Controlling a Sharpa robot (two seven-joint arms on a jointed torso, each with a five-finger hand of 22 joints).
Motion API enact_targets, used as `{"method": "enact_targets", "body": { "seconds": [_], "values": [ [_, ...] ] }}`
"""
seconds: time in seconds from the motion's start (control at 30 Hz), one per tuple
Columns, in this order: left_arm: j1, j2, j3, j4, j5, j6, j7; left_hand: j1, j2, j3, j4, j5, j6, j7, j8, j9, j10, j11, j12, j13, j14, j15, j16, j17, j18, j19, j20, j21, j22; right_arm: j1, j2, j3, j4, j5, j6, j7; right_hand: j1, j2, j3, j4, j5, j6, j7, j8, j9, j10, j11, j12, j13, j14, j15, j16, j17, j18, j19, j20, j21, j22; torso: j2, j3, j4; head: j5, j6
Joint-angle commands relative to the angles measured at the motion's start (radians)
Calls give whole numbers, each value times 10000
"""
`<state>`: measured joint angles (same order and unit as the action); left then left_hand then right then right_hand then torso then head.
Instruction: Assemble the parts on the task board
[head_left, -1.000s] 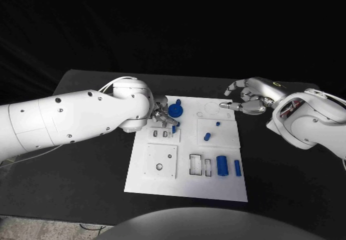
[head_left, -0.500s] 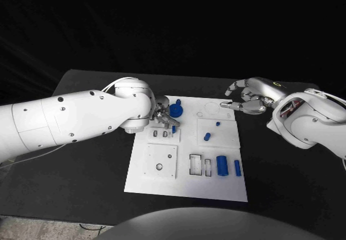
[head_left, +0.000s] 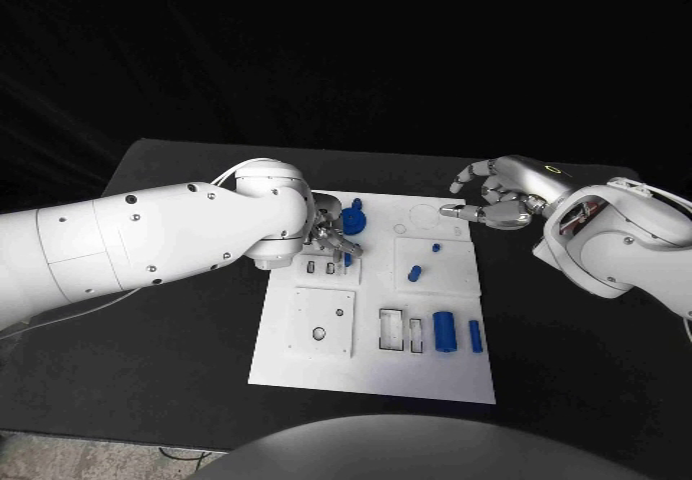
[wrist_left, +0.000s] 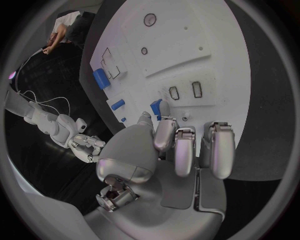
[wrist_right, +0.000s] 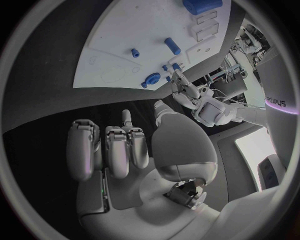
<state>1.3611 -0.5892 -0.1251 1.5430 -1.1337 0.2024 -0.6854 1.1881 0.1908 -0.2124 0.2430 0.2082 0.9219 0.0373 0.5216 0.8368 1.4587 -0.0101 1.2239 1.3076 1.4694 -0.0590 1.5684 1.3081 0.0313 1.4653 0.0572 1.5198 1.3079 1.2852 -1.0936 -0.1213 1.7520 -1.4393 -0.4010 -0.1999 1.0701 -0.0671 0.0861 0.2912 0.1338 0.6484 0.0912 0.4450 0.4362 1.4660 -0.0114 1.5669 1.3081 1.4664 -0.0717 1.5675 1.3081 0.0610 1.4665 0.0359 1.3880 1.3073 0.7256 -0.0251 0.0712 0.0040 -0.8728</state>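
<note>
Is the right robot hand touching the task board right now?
Apart. The right wrist view shows the right robot hand over black table, a dark strip lying between its fingertips and the task board edge.

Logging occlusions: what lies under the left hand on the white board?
Under the left hand show a blue round part and two small dark-rimmed slots on the white task board. Anything beneath the palm is covered.

table (head_left: 159, 330): black, dark top | backdrop (head_left: 346, 70): black | floor (head_left: 87, 455): pale grey strip at near edge
</note>
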Motion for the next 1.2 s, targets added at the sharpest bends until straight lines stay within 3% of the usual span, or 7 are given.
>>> {"method": "enact_targets", "body": {
  "seconds": [0.03,0.4,0.53,0.7,0.8,1.0,1.2],
  "values": [
    [-18,71,-2,-32,143,101,76,119,-25,76,-2,51,14,36,-57,18,1121,-123,3469,2632,1014,-52,24,2627,19,-22,-80,-75,1361,-10,17,0,-23,-31,141,-51,23,91,21,-42,33,46,-8,58,-17,1048,78,39,2627,1044,49,33,2627,-179,315,70,-23,2069,-1,0,3,31,2],
    [-37,195,-5,-169,150,89,89,265,-69,291,-156,382,110,15,-299,123,1121,-139,3469,2632,1014,-64,24,2627,31,-55,-89,-111,1330,-13,26,0,-32,-10,226,-56,43,114,25,-43,33,75,-5,56,-33,1048,80,39,2627,1040,51,20,2610,-169,297,71,-65,2056,-1,0,14,74,2],
    [-53,257,-7,-239,134,123,84,462,-138,514,-346,880,159,-21,-480,211,1121,-166,3469,2632,1014,-89,24,2627,33,-56,-111,-123,1335,-14,33,0,-6,131,293,-68,68,152,33,-44,30,105,1,49,-55,1048,84,39,2627,1037,54,12,2598,-159,278,74,-109,2042,-2,-1,11,91,2],
    [-88,317,-11,-337,116,176,76,703,-227,850,-585,1247,198,-56,-674,296,1121,-201,3469,2632,1014,-120,24,2627,36,-64,-139,-141,1330,-15,44,0,31,248,411,-99,171,202,49,-76,48,149,9,23,-108,1048,92,39,2627,1027,60,-20,2556,-148,255,81,-159,2026,-7,9,-1,106,2],
    [-111,332,-12,-372,112,209,74,820,-324,1111,-733,1570,233,-74,-803,358,1121,-219,3469,2632,1014,-139,24,2627,36,-60,-159,-149,1337,-16,45,0,25,289,459,-116,291,241,65,-108,94,191,13,0,-159,1048,96,39,2627,1025,64,-27,2546,-143,245,85,-179,2020,-8,8,2,100,2],
    [-148,297,-14,-371,112,218,75,984,-568,1697,-1021,1911,344,-112,-1003,491,1121,-255,3469,2632,1014,-171,24,2627,34,-43,-195,-157,1362,-19,37,0,-6,350,513,-146,447,290,86,-151,179,259,19,-19,-216,1048,101,39,2627,1019,68,-46,2521,-133,224,90,-225,2005,-12,18,-2,107,2],
    [-166,144,-13,-289,112,88,92,955,-858,2351,-1227,2046,431,-125,-1189,627,1121,-273,3469,2632,1014,-187,24,2627,32,-30,-219,-167,1380,-46,45,0,-50,380,530,-160,555,329,99,-179,230,308,24,-32,-257,1048,105,39,2627,1012,72,-65,2494,-124,206,93,-266,1993,-6,7,-6,106,2]
  ]
}}
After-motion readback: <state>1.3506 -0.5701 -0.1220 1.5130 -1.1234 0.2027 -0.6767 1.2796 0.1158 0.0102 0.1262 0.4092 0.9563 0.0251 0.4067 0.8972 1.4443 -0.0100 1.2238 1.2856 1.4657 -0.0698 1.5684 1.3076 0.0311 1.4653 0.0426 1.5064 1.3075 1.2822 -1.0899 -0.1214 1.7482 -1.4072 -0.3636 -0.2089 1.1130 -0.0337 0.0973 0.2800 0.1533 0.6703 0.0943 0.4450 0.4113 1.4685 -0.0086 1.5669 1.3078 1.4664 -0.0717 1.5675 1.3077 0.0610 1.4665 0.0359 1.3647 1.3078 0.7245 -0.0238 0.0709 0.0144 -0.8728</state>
